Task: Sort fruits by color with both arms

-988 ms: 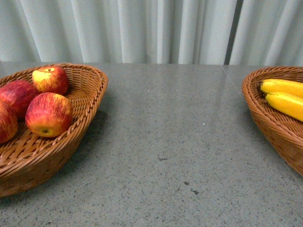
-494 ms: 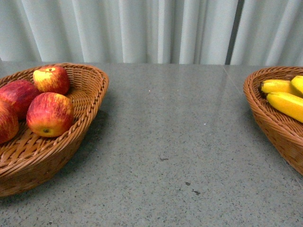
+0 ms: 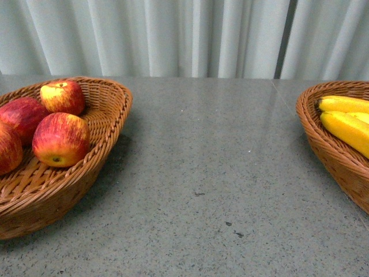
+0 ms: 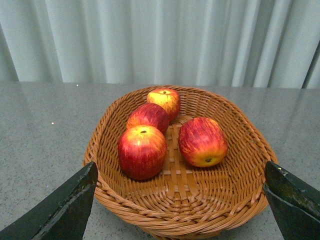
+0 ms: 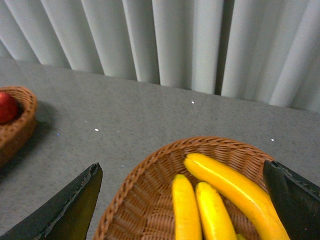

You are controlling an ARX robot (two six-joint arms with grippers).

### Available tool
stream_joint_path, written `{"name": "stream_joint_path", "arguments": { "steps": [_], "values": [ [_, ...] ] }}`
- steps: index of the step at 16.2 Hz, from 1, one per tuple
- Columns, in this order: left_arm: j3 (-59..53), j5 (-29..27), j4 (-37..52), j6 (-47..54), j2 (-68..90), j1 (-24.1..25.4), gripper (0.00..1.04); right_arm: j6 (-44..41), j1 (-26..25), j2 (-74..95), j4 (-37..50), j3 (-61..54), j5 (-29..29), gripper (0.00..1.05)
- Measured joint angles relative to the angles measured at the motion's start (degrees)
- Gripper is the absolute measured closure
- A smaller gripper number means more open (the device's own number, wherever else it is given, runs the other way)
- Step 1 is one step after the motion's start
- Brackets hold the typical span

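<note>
Third banana [image 5: 235, 190] has just settled into the right basket [image 3: 323, 138], apples [image 4: 142, 151] all left, both grippers [image 4: 180, 210] [image 5: 182, 210] wide and empty, so sorting looks done.

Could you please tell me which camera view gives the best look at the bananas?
The right wrist view: three bananas lie side by side in their wicker basket, framed by the open right pincer. The front view shows only cropped ends at its edge. The left wrist view shows none, only apples.

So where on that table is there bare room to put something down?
The grey table is bare between the apple basket and the banana basket. The apple basket holds four apples; the banana basket holds three bananas.
</note>
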State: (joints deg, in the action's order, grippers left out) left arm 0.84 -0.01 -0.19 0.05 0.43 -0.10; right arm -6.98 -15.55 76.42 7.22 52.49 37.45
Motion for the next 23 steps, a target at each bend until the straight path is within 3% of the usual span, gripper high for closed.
{"name": "stream_joint_path", "arguments": {
  "steps": [3,4,5,6,7,10,12,14,15,23],
  "values": [
    [0.00,0.00,0.00,0.02,0.00,0.00,0.07,5.62,-0.39,-8.72,3.43,-6.23,3.67,0.07],
    [0.00,0.00,0.00,0.02,0.00,0.00,0.07,6.27,1.79,-13.64,10.62,-10.69,-4.96,0.14],
    [0.00,0.00,-0.02,0.02,0.00,0.00,0.07,6.36,4.87,-22.32,12.15,-17.55,-17.49,0.29],
    [0.00,0.00,0.00,0.00,0.00,0.00,0.07,6.36,5.62,-29.00,10.25,-23.19,-23.85,0.42],
    [0.00,-0.04,-0.02,0.00,0.00,0.00,0.07,6.38,5.79,-31.95,9.84,-25.94,-26.67,0.49],
    [0.00,-0.02,0.00,0.00,0.00,0.00,0.07,6.40,8.83,-39.71,12.57,-35.34,-30.38,0.89],
    [0.00,0.00,0.00,0.00,0.00,0.00,0.07,6.34,9.75,-42.01,12.90,-38.27,-31.39,1.03],
    [0.00,0.00,0.00,0.00,0.00,0.00,0.07,6.56,14.51,-44.94,12.81,-41.53,-36.83,1.03],
    [0.00,0.04,0.00,0.02,0.00,0.00,0.07,6.54,15.80,-46.14,12.81,-42.56,-36.54,1.03],
    [0.00,0.00,-0.02,0.02,0.00,0.00,0.07,6.56,15.54,-56.00,9.07,-48.63,-37.27,1.03]
  ]
}}
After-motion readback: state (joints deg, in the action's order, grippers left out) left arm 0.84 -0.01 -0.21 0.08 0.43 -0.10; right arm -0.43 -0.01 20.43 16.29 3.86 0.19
